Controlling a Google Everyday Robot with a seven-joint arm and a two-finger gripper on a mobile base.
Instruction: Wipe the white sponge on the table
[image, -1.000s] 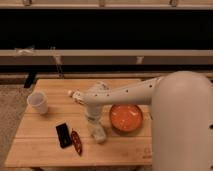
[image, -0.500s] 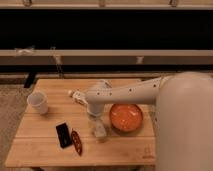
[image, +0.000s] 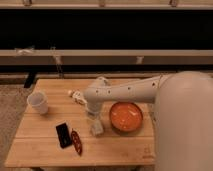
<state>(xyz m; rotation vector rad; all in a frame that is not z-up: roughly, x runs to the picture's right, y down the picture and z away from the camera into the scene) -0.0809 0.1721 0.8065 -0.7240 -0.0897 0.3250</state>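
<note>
The small off-white block above the light wooden table (image: 45, 147), just left of the orange bowl (image: 126, 116), is my gripper. My arm reaches in from the right across the table's middle. My gripper (image: 94, 119) points straight down and sits clear of the table.
A white cup (image: 38, 102) stands at the left. A white bottle (image: 76, 96) lies behind the arm. A black flat object (image: 63, 135) and a dark red one (image: 76, 142) lie front left. My white body fills the right side.
The arm shifted slightly to the right and back. The gripper moved by only a small amount.
</note>
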